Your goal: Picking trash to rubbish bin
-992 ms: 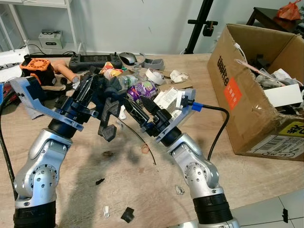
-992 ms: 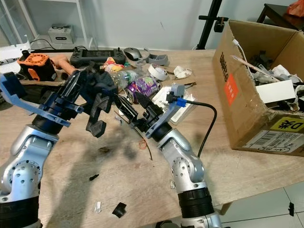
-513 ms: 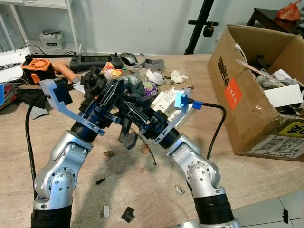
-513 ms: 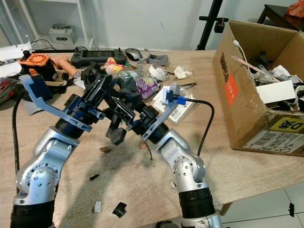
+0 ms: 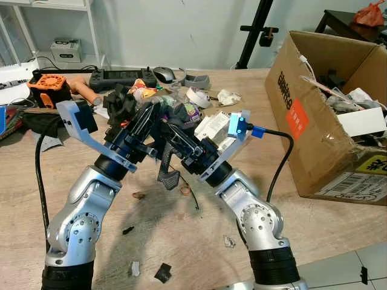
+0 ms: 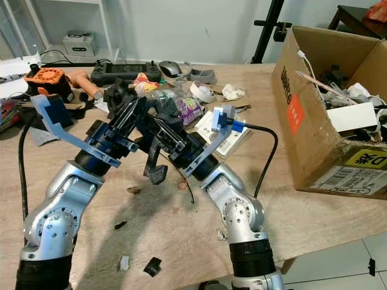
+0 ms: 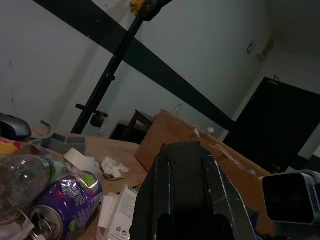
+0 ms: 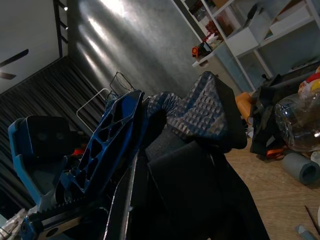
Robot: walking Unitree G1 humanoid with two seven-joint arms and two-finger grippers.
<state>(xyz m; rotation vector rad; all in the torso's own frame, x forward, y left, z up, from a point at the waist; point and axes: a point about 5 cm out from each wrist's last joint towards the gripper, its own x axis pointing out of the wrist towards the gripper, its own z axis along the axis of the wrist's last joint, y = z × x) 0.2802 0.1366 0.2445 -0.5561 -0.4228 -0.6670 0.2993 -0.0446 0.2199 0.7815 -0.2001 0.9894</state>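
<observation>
Two-gripper handover of a black plastic scrap (image 5: 167,166) above the wooden table (image 5: 314,217).
Left gripper (image 5: 152,121) and right gripper (image 5: 180,141) both clamp it — next, one releases, then carry to the cardboard box (image 5: 314,121).

- The two eye views look forward and down from the head onto the wooden surface (image 5: 326,223); both arms rise from the lower edge and meet near frame centre.
- Both share the cardboard box (image 5: 326,115) at the right, the purple can (image 6: 188,109) at upper centre and the orange part (image 5: 47,83) at upper left; the right eye view is shifted slightly.
- The left wrist view sits very close behind its own black fingers (image 7: 192,192), facing slightly upward toward the box and a dark stand.
- The right wrist view, equally close, faces the left gripper's blue frame (image 8: 107,145), with shelves at upper right.
</observation>
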